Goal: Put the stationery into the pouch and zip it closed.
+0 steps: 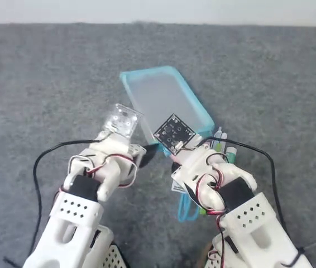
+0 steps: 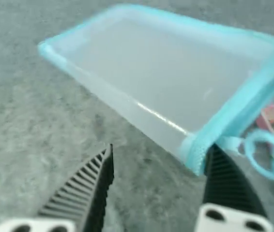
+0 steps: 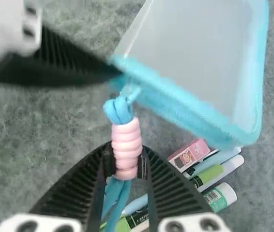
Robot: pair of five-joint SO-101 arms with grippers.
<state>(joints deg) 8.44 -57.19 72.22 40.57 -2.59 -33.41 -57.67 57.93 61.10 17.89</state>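
Note:
A translucent pouch [image 1: 166, 103] with cyan trim lies in the middle of the grey mat, its near end held up by the zipper pull. Its zipper pull, a cyan cord with a pink bead [image 3: 126, 147], sits between the fingers of my right gripper [image 3: 126, 176], which is shut on it at the pouch's near corner. My left gripper [image 2: 159, 169] stands open at that same corner of the pouch [image 2: 175, 82], one finger [image 2: 224, 179] against the trim and the other well apart over bare mat. Several pens [image 3: 214, 176] and a pink eraser [image 3: 189, 153] lie beside the pouch [image 3: 200, 63], outside it.
The pens [image 1: 223, 144] lie just right of the pouch, next to the right arm. A loop of cyan cord [image 1: 187, 211] hangs under that arm. Bare grey mat [image 1: 46, 84] stretches left, right and behind the pouch.

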